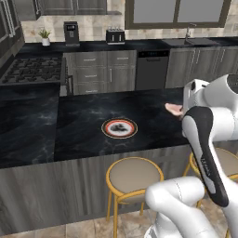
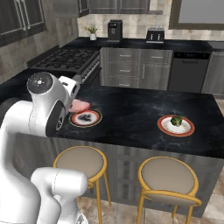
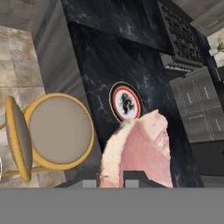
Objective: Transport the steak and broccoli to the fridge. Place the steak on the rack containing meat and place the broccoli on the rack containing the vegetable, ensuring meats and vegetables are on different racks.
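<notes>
My gripper [image 3: 109, 180] is shut on the steak [image 3: 139, 151], a pale pink marbled slab. The steak [image 1: 174, 109] hangs in the air above the right part of the island counter, beside my white wrist; from the other side the steak [image 2: 80, 105] pokes out next to the hand. Below it lies an orange-rimmed plate [image 1: 104, 128] [image 2: 72, 119] [image 3: 114, 103] with only a dark smear on it. The broccoli [image 2: 176, 120], a small green floret, rests on a second orange-rimmed plate [image 2: 164, 127] further right on the island. The fridge and its racks are out of view.
The black island counter [image 1: 79, 135] has yellow-framed stools [image 1: 134, 175] [image 2: 82, 162] [image 2: 169, 177] along its near edge. A gas stove [image 1: 32, 69] sits to the left. Grey cabinets, a dishwasher [image 1: 151, 69], a toaster and a coffee machine line the back wall.
</notes>
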Tool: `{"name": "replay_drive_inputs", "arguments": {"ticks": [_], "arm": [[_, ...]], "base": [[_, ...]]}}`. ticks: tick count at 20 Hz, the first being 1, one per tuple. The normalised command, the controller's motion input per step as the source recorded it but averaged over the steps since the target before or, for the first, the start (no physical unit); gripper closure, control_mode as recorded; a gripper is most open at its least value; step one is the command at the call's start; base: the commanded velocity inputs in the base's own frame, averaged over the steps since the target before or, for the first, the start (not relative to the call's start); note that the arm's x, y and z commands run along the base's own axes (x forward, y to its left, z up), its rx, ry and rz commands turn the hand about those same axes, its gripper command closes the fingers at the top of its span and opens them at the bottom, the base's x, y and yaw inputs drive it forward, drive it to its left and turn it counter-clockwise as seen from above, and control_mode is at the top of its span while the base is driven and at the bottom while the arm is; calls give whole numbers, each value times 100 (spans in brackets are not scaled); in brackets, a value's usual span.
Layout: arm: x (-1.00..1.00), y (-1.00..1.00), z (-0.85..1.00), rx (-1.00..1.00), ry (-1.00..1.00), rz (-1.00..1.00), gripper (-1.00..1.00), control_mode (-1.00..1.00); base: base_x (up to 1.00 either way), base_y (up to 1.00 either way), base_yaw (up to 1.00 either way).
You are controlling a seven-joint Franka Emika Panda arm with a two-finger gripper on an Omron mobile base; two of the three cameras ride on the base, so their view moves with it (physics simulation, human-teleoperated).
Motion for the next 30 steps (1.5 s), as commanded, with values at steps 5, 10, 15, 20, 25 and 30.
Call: {"name": "replay_drive_inputs", "arguments": {"ticks": [5,10,15,20,25,30], "arm": [[-65,0,37,0,-1,0,100,-100],[-52,0,36,0,-1,0,100,100],[0,0,0,0,0,0,100,100],[0,0,0,0,0,0,100,100],[0,0,0,0,0,0,100,100],[0,0,0,0,0,0,100,100]], "base": [[0,0,0],[-24,0,0],[-48,-8,-4],[-28,-8,-72],[0,0,-100],[0,0,-100]]}}
